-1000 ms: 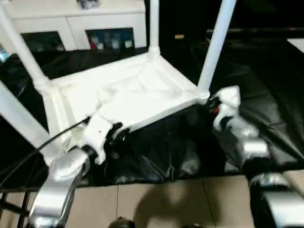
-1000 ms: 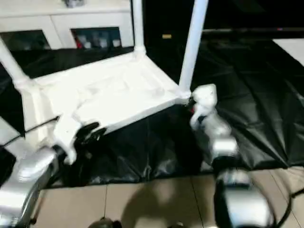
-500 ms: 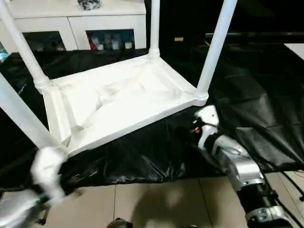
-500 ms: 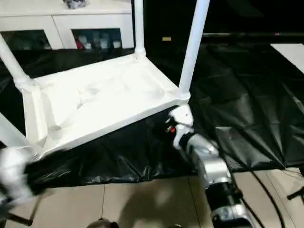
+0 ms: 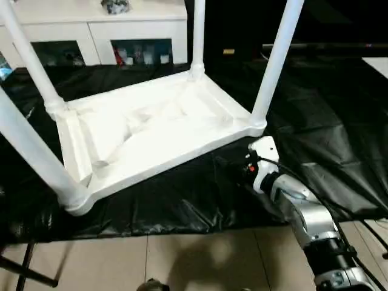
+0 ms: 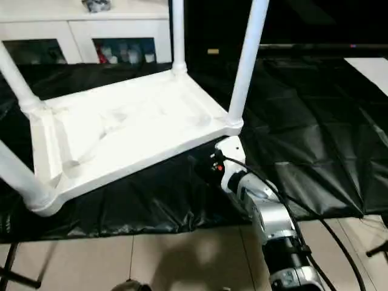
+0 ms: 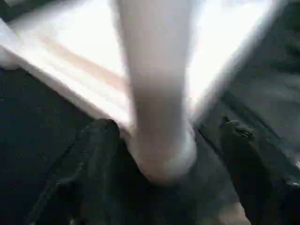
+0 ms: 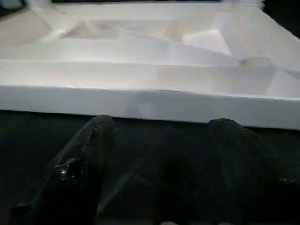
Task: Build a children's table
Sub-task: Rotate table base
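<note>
- Black sheet (image 5: 327,127): spread over a work table, under the tabletop.
- Cabinet (image 5: 91,27): white, glass doors, behind the tabletop.
- Tabletop (image 5: 151,130): white, upside down on the sheet, ribbed side up.
- Legs: 4, upright in the tabletop's corner sockets; nearest leg (image 5: 36,157) at the near-left corner.
- Right gripper (image 8: 154,164): fingers wide apart, holding nothing, just off the tabletop's near edge.
- Left gripper (image 7: 159,164): fingers spread wide either side of a leg's base at the tabletop; contact unclear.
</note>
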